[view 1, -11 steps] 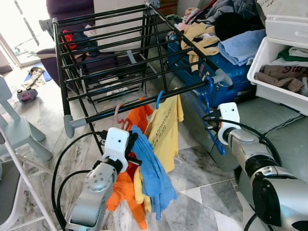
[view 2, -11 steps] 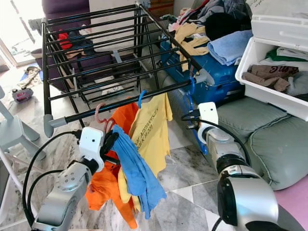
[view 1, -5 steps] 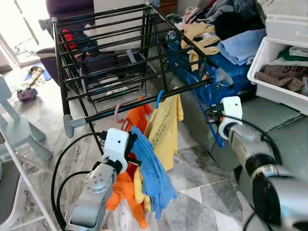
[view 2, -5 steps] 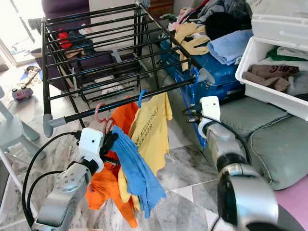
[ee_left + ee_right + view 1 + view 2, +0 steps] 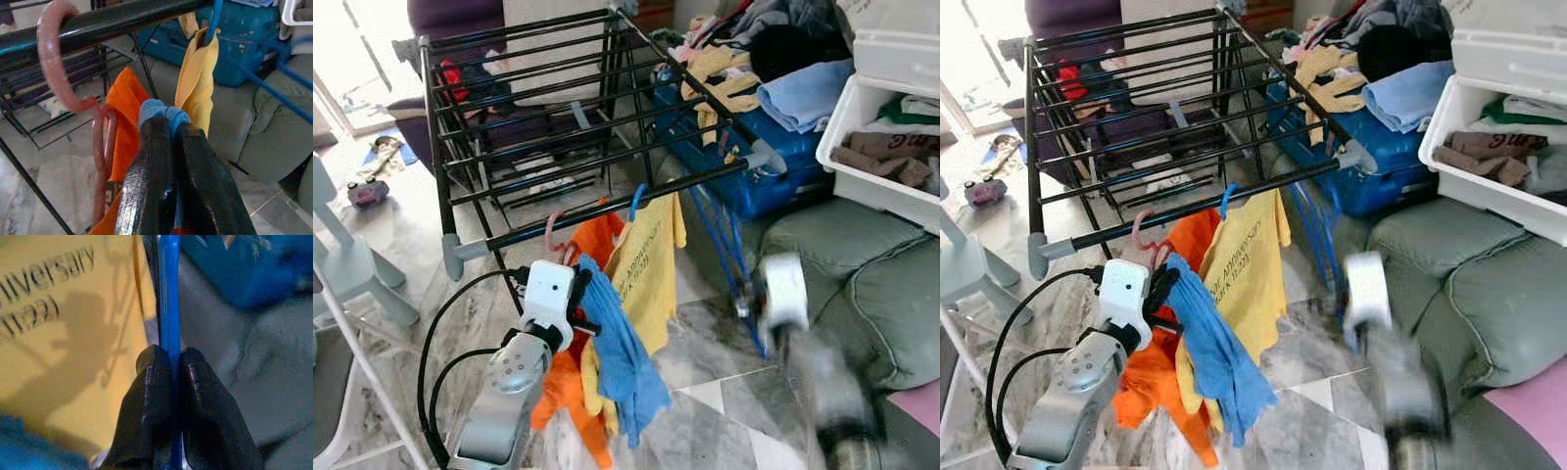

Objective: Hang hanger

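Plastic of a thin blue hanger (image 5: 169, 293) sits pinched between our right gripper (image 5: 170, 369) jaws, which are closed on its straight bar; in the right wrist view the bar runs away from the black fingers (image 5: 146, 396) past a yellow printed T-shirt (image 5: 63, 333). In the head views the right arm is smeared by motion blur low at about 4 o'clock, with the blue hanger (image 5: 729, 250) slanting down from the end of the black metal drying rack (image 5: 558, 108) toward the white wrist housing.

At 6 o'clock our left gripper (image 5: 171, 132) has its jaws closed on a bunched blue cloth garment (image 5: 622, 343), which droops below the wrist. Just beside it hangs an orange garment (image 5: 563, 387) on a pink plastic hanger (image 5: 58, 68), whose hook is over the rack's front rail (image 5: 607, 211). The yellow T-shirt (image 5: 651, 259) hangs from the same rail by a blue hook (image 5: 637, 199), between the orange garment and the right arm.

Beyond the rack at 1 o'clock, a blue hard-shell suitcase (image 5: 773, 176) carries a heap of mixed clothes (image 5: 773, 59). At 2 o'clock stands a white plastic storage bin (image 5: 862, 127) with folded garments, resting on a grey-green cushioned sofa (image 5: 862, 284). The floor is pale marble tile (image 5: 705, 362).
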Robot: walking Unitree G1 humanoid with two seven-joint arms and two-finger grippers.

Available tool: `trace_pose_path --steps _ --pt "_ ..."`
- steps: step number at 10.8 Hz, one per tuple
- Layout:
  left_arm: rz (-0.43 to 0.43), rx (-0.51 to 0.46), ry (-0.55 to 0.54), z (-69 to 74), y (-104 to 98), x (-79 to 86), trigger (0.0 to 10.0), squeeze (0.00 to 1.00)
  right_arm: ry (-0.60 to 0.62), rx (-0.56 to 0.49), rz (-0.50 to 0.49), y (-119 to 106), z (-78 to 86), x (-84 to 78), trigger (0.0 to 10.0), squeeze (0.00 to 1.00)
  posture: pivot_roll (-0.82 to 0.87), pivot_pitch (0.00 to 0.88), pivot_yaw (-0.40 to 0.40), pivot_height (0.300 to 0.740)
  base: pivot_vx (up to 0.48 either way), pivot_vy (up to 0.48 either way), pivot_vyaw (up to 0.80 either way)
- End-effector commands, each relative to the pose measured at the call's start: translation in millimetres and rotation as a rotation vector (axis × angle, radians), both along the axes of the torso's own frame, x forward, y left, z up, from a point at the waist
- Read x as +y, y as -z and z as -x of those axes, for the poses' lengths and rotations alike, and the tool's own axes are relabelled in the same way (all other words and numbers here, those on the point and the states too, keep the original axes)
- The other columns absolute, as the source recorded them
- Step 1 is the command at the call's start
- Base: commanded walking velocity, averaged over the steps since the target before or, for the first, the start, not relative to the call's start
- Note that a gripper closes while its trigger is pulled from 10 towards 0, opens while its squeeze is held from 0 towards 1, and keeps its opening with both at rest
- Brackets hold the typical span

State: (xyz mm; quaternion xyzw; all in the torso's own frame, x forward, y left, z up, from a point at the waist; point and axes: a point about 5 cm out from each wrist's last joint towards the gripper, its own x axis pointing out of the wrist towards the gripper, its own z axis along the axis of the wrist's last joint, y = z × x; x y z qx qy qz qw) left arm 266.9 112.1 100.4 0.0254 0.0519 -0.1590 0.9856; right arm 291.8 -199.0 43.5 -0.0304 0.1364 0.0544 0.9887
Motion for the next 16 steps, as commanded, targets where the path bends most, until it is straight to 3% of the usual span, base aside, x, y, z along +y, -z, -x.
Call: trace_pose_path --steps 1,3,7,11,16 --pt "-0.010 -0.023 -0.018 -3.1 -3.0 3.0 10.0 0.00 0.029 -0.047 -0.017 -13.5 -4.1 1.9 10.0 0.00 -0.15 0.000 0.050 0.740 0.000 0.000 0.00" --pt "0.018 -0.058 0.001 -5.5 -6.8 -4.2 10.0 0.00 0.066 -0.062 -0.048 -16.1 9.0 12.6 10.0 0.00 -0.17 0.000 0.042 0.740 0.000 0.000 0.00" --pt "0.022 -0.061 -0.032 -11.5 -7.1 -3.7 10.0 0.00 0.108 -0.042 -0.154 -34.7 1.3 23.5 10.0 0.00 -0.18 0.000 0.045 0.740 0.000 0.000 0.00" --pt "0.020 -0.059 -0.042 -13.8 -6.7 -3.5 10.0 0.00 0.137 -0.011 -0.193 -34.3 3.0 26.8 10.0 0.00 -0.17 0.000 0.043 0.740 0.000 0.000 0.00" --pt "0.015 -0.059 -0.046 -16.2 -5.9 -5.2 10.0 0.00 0.126 0.008 -0.206 -38.2 -1.3 30.0 10.0 0.00 -0.17 0.000 0.037 0.740 -0.259 0.000 0.00"
